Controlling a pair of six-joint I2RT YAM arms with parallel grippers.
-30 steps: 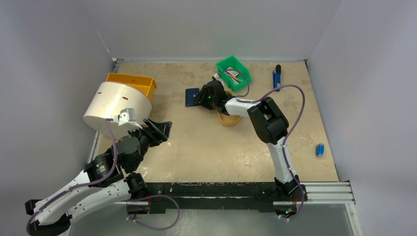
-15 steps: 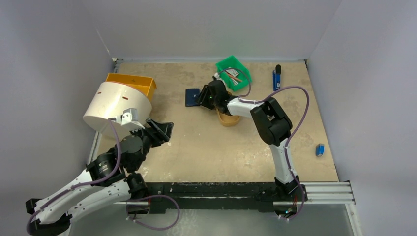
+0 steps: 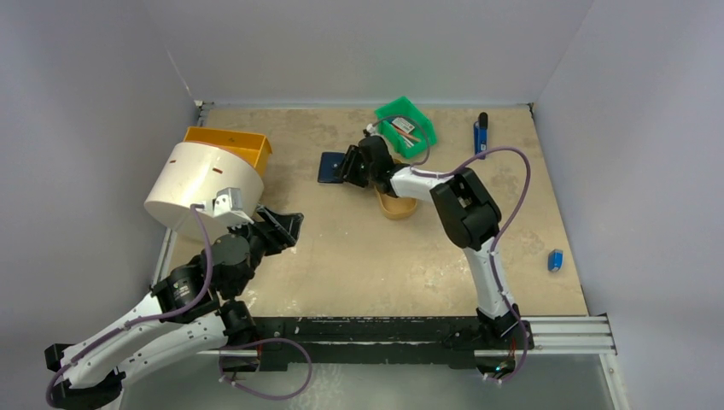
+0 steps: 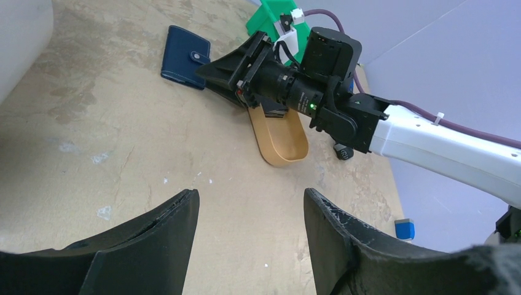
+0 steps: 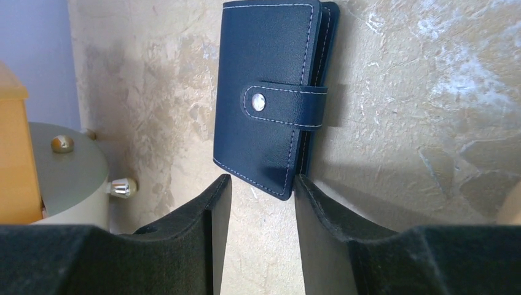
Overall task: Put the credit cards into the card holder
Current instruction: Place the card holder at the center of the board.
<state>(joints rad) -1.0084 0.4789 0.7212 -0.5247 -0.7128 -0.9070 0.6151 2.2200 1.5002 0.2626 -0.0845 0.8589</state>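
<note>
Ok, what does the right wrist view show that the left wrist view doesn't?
Only right wrist: the orange bin at the left edge, plus a close look at the snap stud and stitching of the card holder. Only left wrist: the tan tray, the green bin and the left claw, standing open. Both: the card holder lying shut on the table, tab fastened, with the open right claw right beside it.

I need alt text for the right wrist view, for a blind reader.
A closed navy card holder, snap tab fastened, lies flat on a beige table. The right pincer is open, its black fingers framing the holder's near edge. A pale round container is at the left.
</note>
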